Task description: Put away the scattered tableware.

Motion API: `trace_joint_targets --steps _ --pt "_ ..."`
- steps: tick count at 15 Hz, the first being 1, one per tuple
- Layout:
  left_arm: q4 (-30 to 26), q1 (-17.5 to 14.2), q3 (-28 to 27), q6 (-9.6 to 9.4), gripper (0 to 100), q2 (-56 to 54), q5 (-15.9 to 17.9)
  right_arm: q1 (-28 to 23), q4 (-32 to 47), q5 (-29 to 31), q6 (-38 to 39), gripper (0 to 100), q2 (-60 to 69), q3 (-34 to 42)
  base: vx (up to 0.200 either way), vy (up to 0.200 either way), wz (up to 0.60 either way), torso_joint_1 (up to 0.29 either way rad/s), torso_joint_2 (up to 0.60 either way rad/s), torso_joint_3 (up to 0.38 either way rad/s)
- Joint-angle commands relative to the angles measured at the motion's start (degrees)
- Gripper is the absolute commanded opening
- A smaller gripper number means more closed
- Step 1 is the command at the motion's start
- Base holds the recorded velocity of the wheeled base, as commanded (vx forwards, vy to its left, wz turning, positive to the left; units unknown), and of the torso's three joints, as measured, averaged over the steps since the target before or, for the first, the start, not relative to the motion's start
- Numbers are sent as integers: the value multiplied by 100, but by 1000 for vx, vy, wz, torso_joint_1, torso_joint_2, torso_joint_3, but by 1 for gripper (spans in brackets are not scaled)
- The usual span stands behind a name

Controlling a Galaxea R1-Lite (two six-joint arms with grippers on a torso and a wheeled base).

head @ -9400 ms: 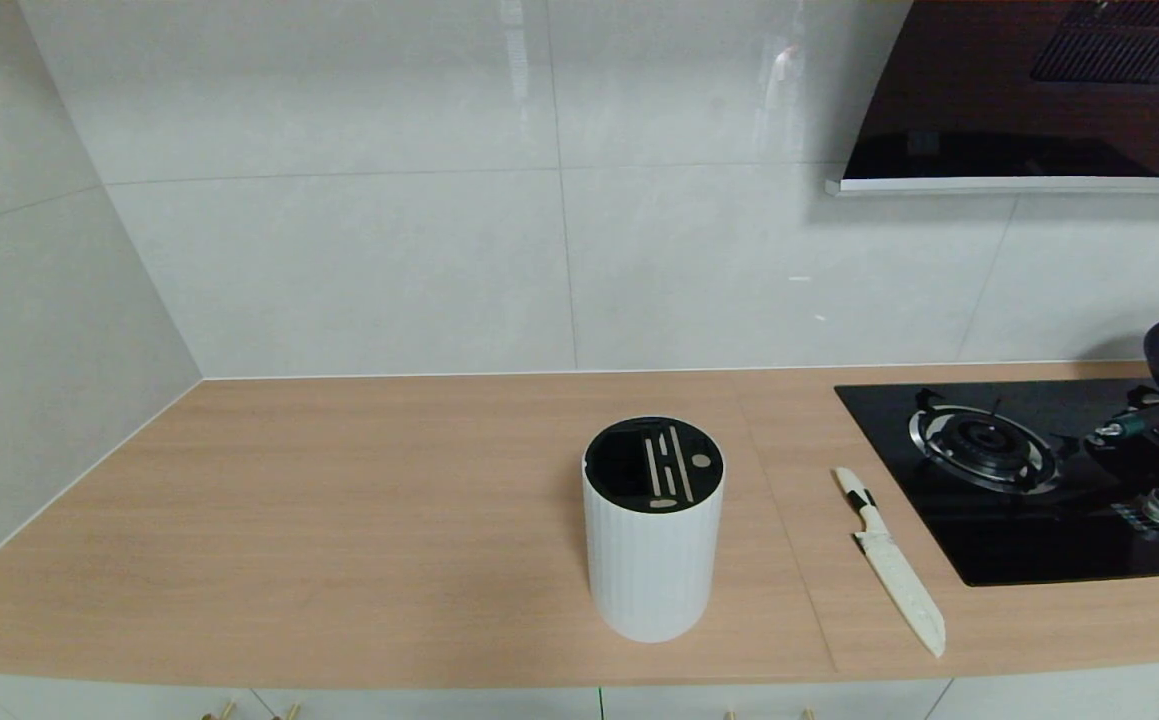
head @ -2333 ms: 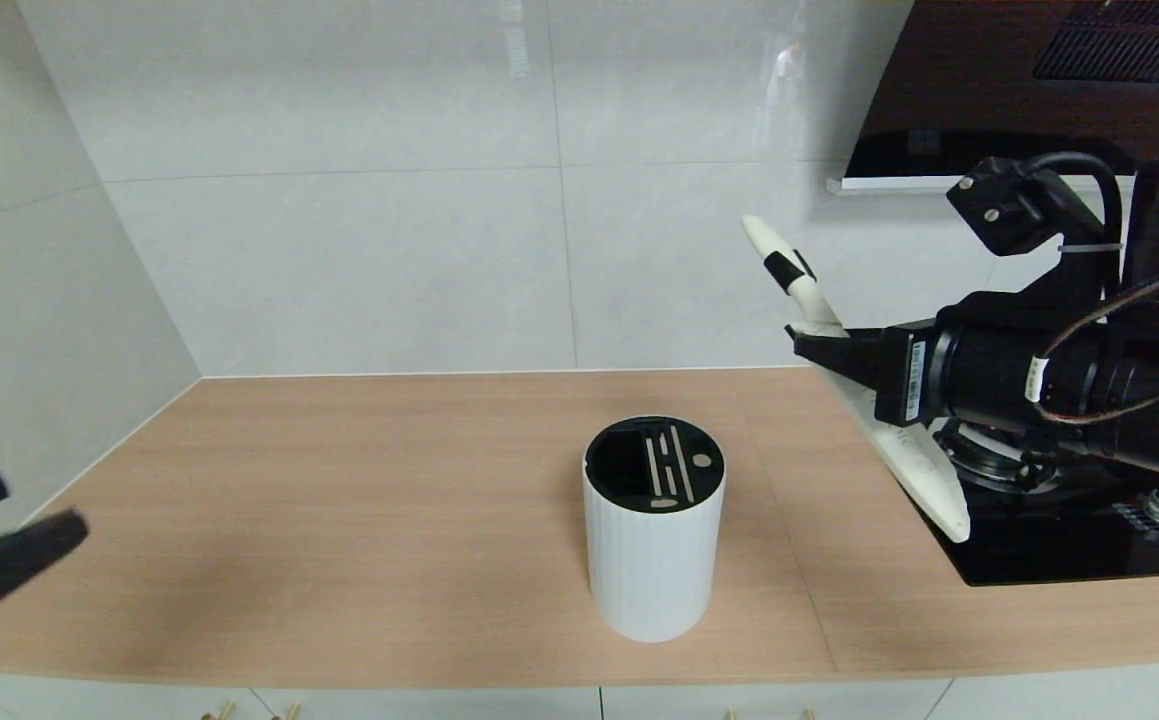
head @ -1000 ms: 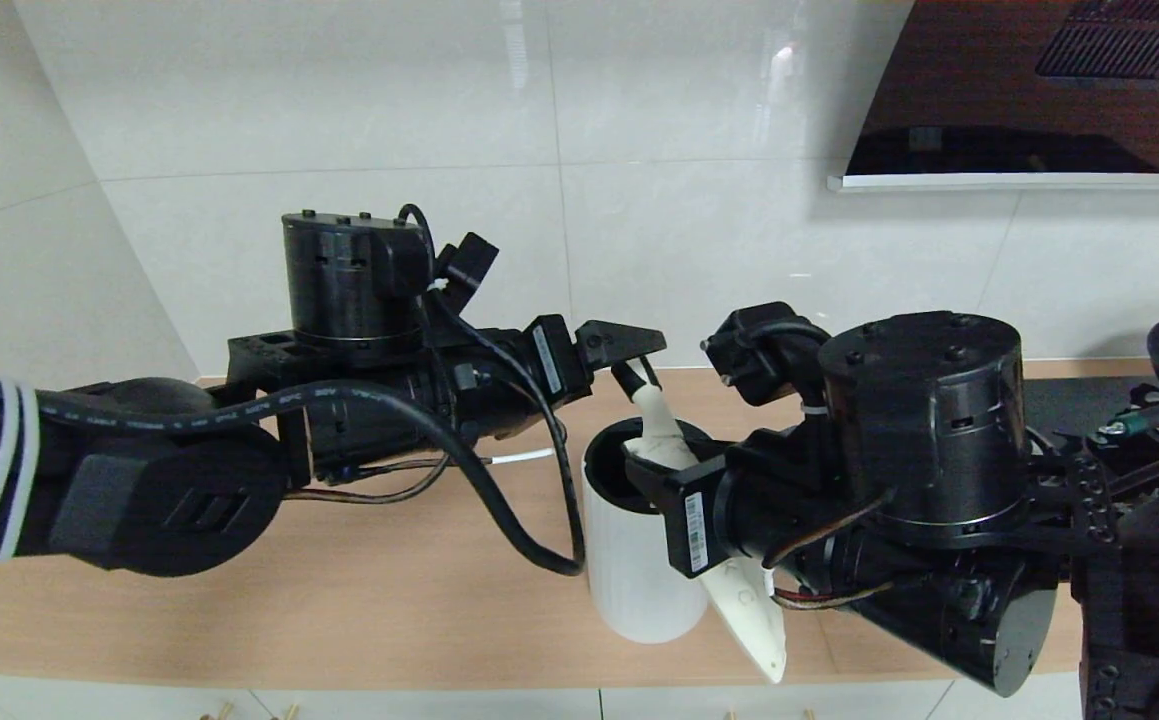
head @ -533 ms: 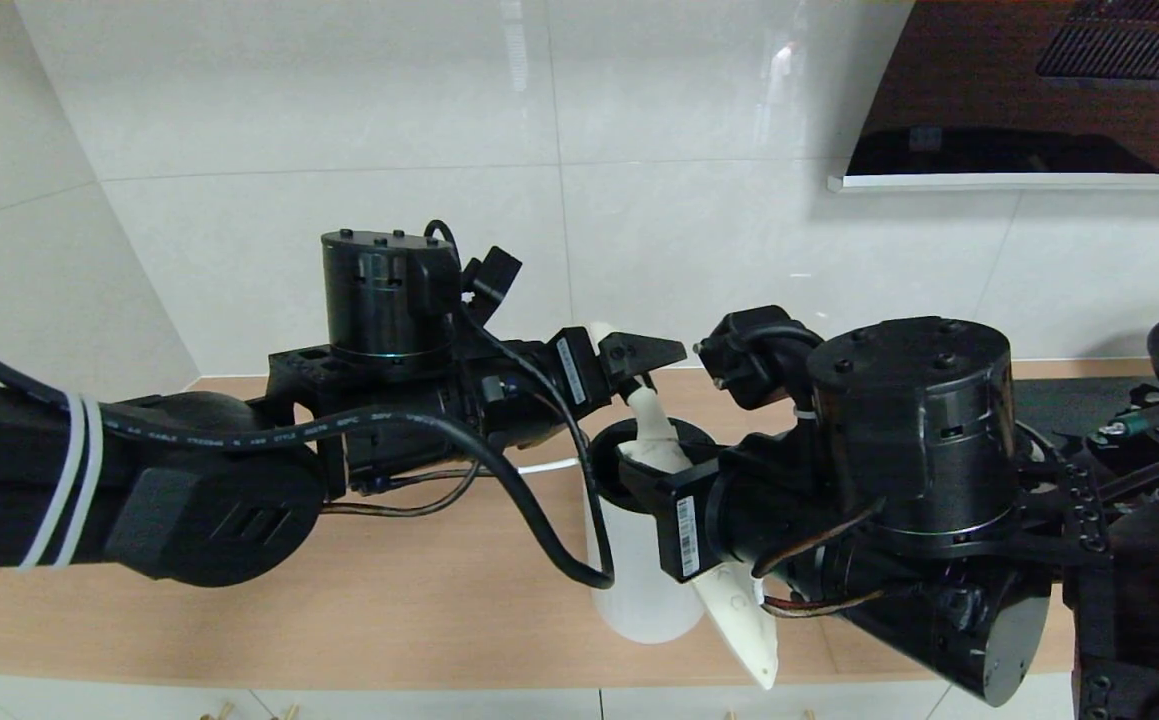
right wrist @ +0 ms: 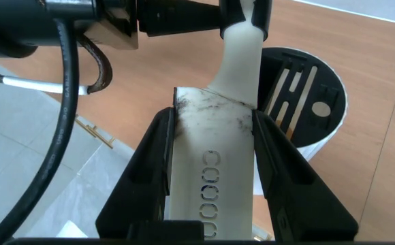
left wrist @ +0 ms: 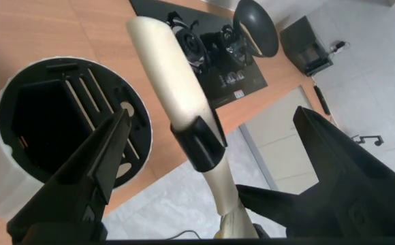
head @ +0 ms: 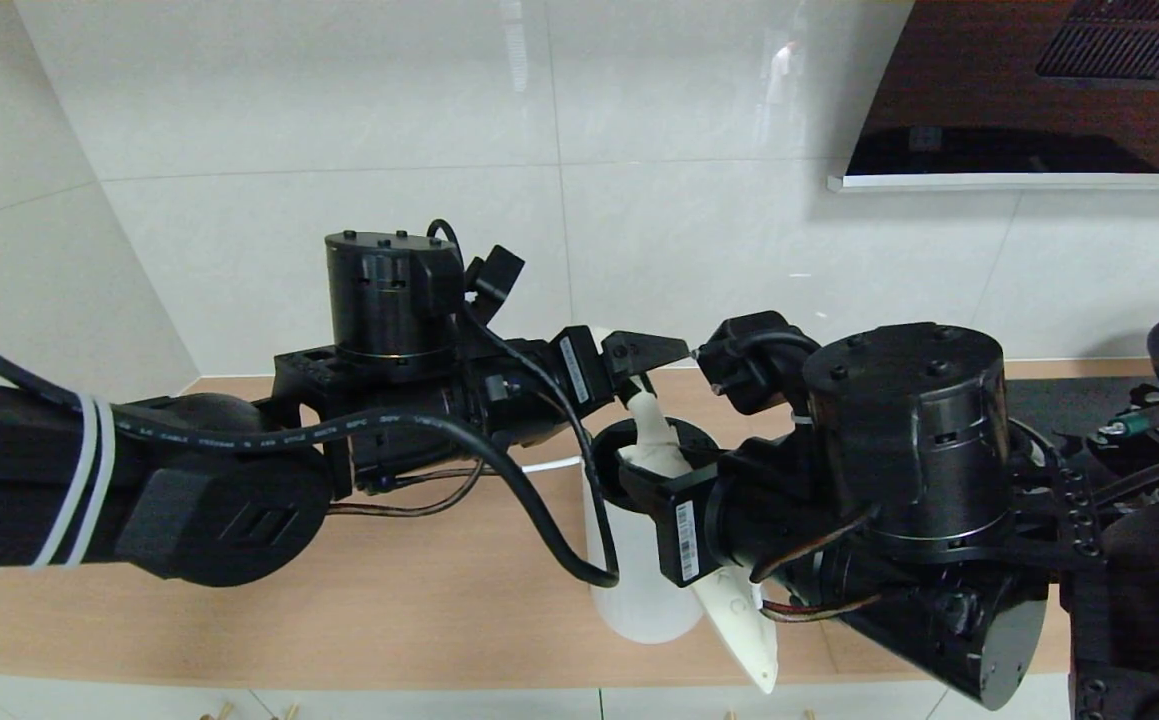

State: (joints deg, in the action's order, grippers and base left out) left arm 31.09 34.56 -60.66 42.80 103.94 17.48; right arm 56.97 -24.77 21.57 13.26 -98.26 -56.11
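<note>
Wooden surface (head: pixel 389 600) runs the width of the wall, with a gas hob (left wrist: pixel 208 51) at my right end.

White ribbed knife holder (head: pixel 634 600) stands mid-surface, its black slotted top open. No blade is in the slots I can see.

Both arms meet above the holder. My right end effector (right wrist: pixel 213 129) is clamped flat on the blade of the white knife (head: pixel 655 432). The handle points up and away over the holder's top, and the tip hangs down in front of the holder's wall, outside it.

My left end effector (head: pixel 654 362) is spread wide, one finger on each side of the black-banded handle, neither touching.

Change: seconds ago the knife lay on the surface beside the hob. Since then my right arm has lifted it across. My left arm has closed in from the side until its fingers bracket the handle.

Reading: a handover. Left probably needs to take the handle before right lets go. Only then can the blade go point-down into a slot. Nothing is stowed yet.
</note>
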Motion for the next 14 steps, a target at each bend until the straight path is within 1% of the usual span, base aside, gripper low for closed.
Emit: trace_joint_targets --steps 1,4,5,12,14 --pt "3 -2 -16 0 100 4 10 34 -1 -3 1 0 -9 4 0 0 0 0 0 0" --pt "3 -2 -16 0 100 4 10 34 -1 -3 10 0 -9 4 0 0 0 0 0 0" --pt "3 -2 -16 0 0 21 10 34 -1 -3 10 0 -9 4 0 0 0 0 0 0" --pt "3 -2 -16 0 0 100 27 34 -10 -3 1 0 17 -5 0 0 0 0 0 0" --pt "3 -2 -25 0 0 92 18 25 -116 6 1 0 17 4 0 0 0 0 0 0"
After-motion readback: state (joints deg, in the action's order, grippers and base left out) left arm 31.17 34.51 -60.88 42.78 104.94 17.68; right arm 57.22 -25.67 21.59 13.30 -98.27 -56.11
